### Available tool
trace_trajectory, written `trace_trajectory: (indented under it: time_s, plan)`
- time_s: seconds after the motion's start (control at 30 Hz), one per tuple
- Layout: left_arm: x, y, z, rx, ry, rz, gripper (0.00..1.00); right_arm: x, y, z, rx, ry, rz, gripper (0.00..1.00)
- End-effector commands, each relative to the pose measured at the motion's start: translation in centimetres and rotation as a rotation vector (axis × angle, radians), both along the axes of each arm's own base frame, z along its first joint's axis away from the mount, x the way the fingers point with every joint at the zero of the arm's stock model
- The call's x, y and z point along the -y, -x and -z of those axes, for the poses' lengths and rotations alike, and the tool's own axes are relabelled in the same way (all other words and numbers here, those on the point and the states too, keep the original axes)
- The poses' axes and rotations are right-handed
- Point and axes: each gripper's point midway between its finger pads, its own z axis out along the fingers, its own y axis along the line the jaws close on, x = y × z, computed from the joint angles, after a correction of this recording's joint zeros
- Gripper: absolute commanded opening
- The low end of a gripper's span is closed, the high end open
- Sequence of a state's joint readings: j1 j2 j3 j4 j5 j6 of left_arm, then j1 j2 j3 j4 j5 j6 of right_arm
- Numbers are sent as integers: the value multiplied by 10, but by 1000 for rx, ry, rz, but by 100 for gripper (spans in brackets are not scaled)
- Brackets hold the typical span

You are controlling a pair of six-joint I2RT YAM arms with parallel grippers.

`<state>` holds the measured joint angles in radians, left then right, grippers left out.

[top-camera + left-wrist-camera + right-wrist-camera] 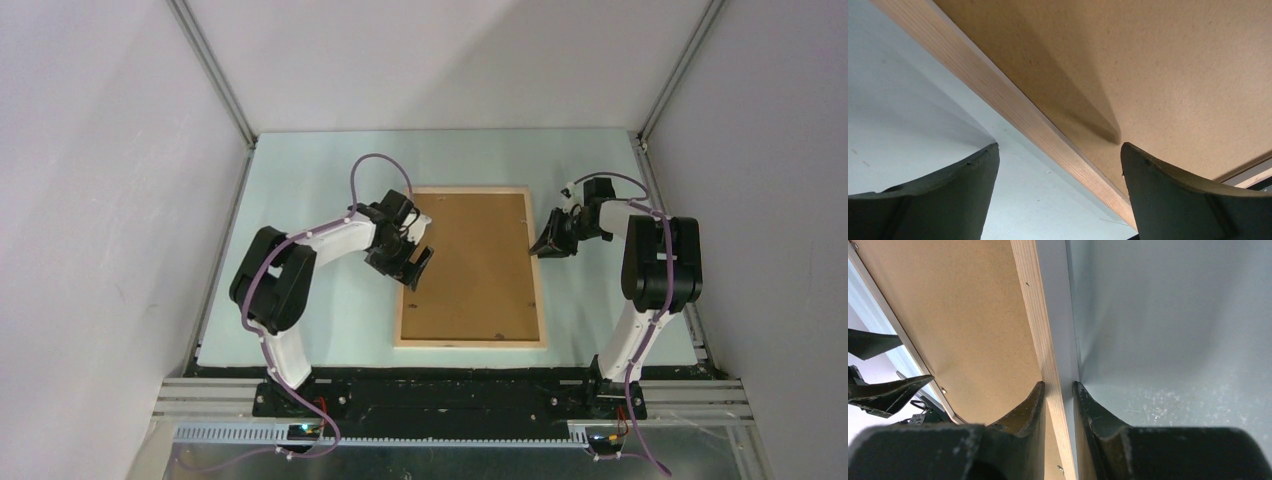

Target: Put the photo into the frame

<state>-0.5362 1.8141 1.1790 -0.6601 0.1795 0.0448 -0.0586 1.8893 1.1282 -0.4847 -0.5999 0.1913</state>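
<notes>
Frame (470, 342) is lying flat at mid-table (300, 200), back side up, with the brown backing board (470, 265) seated inside it. The photo is not showing in any view. Whether it is lying under the board cannot be told.

Right gripper (1058, 385): the frame's right edge is being pinched between narrowly set fingers, one on the board side and one on the outer side, down by the table.

Left gripper (1059, 147): the jaws are being held spread wide over the frame's left edge, one finger above the table and the other above the board. Nothing is being gripped.

Step, as judged: the frame is being taken up at both sides, with only the right side secured so far. With the board in place, the work looks to be at either opening the back or handling an already closed frame. The views are not settling which.

Next move, as judged: the left fingers need to be lowered and closed on the left edge, to match the right-hand pinch. The rail is thin and lying flush on the table, so the outer finger has to be seated low against its side. Any lift has to be kept level between the two arms, or the board may be tipped out.
</notes>
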Motion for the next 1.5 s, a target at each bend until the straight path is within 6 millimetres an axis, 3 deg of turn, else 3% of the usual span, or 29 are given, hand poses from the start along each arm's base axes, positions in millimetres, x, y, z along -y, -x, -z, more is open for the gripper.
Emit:
trace_trajectory:
  time_s: [0.0, 0.57, 1.07, 1.47]
  plan:
    - [4, 12, -6, 4, 20, 31, 94, 17, -23, -2, 58, 33, 52, 0]
    - [19, 35, 0, -30, 29, 107, 88, 16, -24, -2, 67, 29, 40, 0]
    - [14, 31, 5, 24, -49, 124, 79, 14, -22, -1, 62, 18, 34, 0]
    - [7, 35, 6, 36, -63, 168, 81, 15, -22, 2, 56, 16, 33, 0]
